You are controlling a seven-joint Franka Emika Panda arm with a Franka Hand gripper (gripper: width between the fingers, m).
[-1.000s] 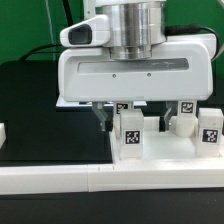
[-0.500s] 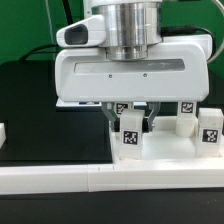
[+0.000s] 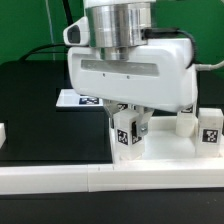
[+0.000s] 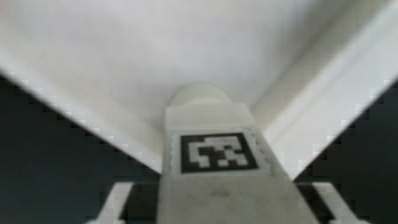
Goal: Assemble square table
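Hand (image 3: 128, 128) now tilted, gripping leg (image 3: 127, 135); wrist view — tag (image 4: 221, 150) close

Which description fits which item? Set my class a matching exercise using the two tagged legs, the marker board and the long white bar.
Things:
1. middle leg
2. far-right leg
3. marker board
4. long white bar

States:
A. lies flat on the black surface at the back
B. clamped between the jaws
C. runs along the front
D. stands free, untouched

Pairs: 1-B, 2-D, 3-A, 4-C
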